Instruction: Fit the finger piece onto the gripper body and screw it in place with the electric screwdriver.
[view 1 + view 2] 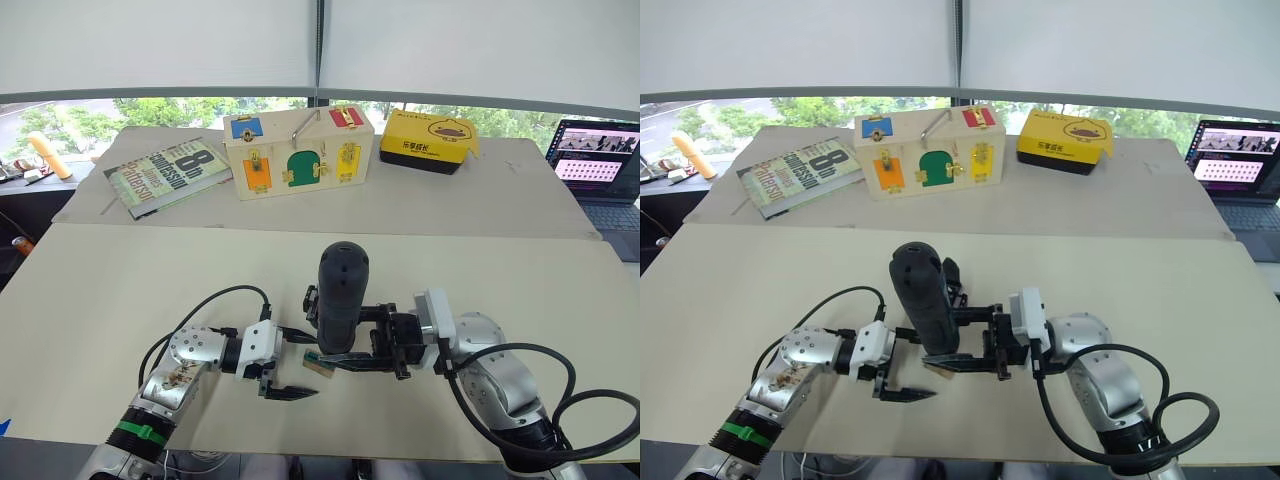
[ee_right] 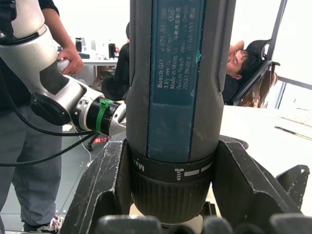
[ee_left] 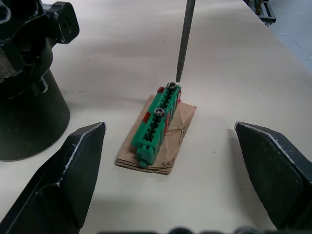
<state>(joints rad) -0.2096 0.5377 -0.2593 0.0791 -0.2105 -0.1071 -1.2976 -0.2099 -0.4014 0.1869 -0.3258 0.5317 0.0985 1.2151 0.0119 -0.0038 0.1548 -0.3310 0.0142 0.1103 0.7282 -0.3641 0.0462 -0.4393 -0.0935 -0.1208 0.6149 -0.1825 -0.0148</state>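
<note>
Fingers of left gripper (image 1: 288,380) spread wide, empty, flanking a green piece (image 3: 157,123) on a cardboard scrap (image 3: 170,141) on the table (image 1: 120,300), likely to steady it. Gripper body (image 3: 27,78) beside them. Right gripper (image 1: 385,345) fingers clamped round the screwdriver (image 1: 342,295), held upright, bit (image 3: 184,39) hovering just over a screw (image 3: 171,86).
</note>
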